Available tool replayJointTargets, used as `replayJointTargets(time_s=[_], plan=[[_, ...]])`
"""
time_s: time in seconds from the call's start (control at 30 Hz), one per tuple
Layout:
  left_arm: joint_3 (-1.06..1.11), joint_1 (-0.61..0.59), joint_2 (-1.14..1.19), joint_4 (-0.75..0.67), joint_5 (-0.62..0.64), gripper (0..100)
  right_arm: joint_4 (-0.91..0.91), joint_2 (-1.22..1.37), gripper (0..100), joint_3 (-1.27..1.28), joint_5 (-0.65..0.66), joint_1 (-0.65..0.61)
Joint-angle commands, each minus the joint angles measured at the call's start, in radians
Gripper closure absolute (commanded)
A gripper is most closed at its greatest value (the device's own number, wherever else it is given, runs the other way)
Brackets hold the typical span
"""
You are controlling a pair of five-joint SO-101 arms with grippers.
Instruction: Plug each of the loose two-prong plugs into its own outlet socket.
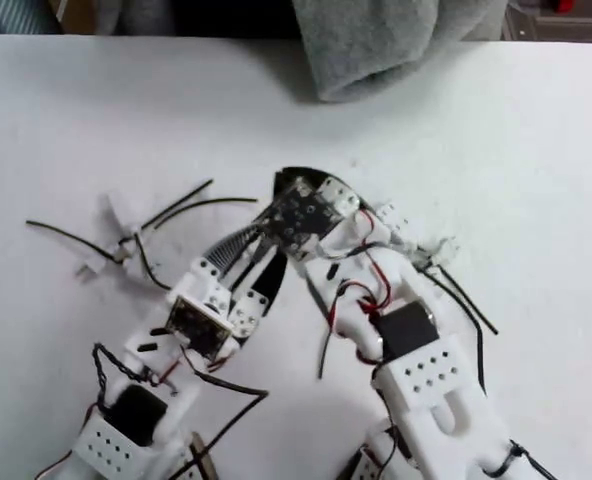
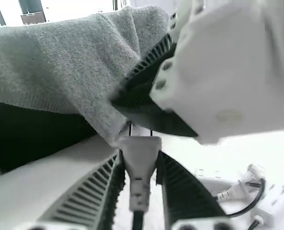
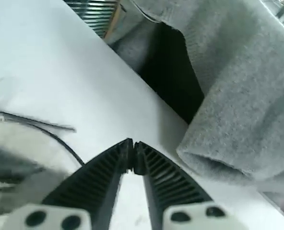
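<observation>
Where the two arms cross near the middle of the white table [image 1: 536, 150], the left gripper [image 2: 139, 160] sits on the nearer side. Its ribbed black fingers [image 2: 180, 191] are clamped on a white two-prong plug [image 2: 140, 146]. The plug stands between them with its prongs pointing away toward the far edge and its cord running back to the wrist.

Just beyond, the right gripper [image 3: 132, 146] is raised above the table. Its fingers [image 3: 103, 177] are pressed together at the tips with nothing between them, and the right arm's white body looms close over the left gripper.

To the left of the arms, a loose plug [image 1: 124, 212] lies on the table among thin black cords [image 1: 186, 203], well apart from both grippers. To the right, just beside the right arm, a white outlet socket [image 1: 394, 222] rests on the surface. A second plug [image 2: 234, 189] on a black lead lies near it.

At the far edge, a grey knitted cloth [image 1: 376, 45] hangs over onto the table.
</observation>
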Motion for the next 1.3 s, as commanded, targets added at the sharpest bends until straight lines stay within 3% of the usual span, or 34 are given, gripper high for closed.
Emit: replayJointTargets(time_s=[0.0,0.2,0.47,0.6,0.8,1.0,1.27], plan=[[-0.003,-0.01,-0.019,-0.02,0.009,98,-0.058,0.081,97.9,-0.003,0.006,0.068],[-0.003,-0.01,-0.019,-0.02,0.009,98,-0.194,0.329,97.9,-0.055,0.006,0.159],[-0.003,-0.01,-0.019,-0.02,0.009,98,0.061,0.378,97.9,-0.338,0.006,0.231],[-0.003,-0.01,-0.019,-0.02,0.009,98,0.211,0.289,97.9,-0.433,0.006,0.186],[-0.003,-0.01,-0.019,-0.02,0.009,98,0.341,0.176,97.9,-0.433,0.003,-0.018],[-0.003,-0.015,-0.019,-0.02,0.009,98,0.257,0.179,97.9,-0.339,0.005,-0.084],[-0.003,-0.016,-0.019,-0.02,0.009,98,0.093,0.285,97.9,-0.245,0.006,0.101]])
